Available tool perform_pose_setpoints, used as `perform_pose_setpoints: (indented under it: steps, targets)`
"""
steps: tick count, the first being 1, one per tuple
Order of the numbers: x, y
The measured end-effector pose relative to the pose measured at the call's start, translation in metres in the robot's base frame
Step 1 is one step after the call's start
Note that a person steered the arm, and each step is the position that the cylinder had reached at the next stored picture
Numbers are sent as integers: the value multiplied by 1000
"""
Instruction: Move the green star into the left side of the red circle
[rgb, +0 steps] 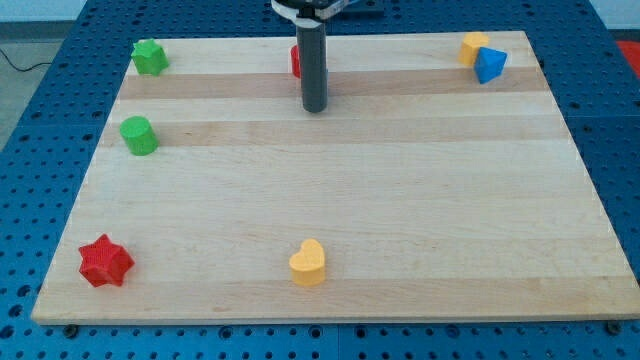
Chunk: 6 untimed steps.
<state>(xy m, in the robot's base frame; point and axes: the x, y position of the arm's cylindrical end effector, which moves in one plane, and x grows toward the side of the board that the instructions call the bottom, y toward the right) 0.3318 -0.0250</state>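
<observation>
The green star (150, 57) lies at the board's top left corner. The red circle (296, 61) is at the top centre, mostly hidden behind my rod; only its left edge shows. My tip (316, 107) rests on the board just below and slightly right of the red circle, far to the right of the green star. A green cylinder-like block (138, 135) sits below the green star on the left side.
A red star (105, 261) lies at the bottom left and a yellow heart (308, 263) at the bottom centre. A yellow block (473, 47) and a blue block (490, 65) touch at the top right. The wooden board (400, 200) sits on a blue perforated table.
</observation>
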Motion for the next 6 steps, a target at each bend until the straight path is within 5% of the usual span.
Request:
perform_pose_setpoints:
  steps: [2,3,6]
  targets:
    - [-38,0]
    - [-17,-12]
    - [-39,-244]
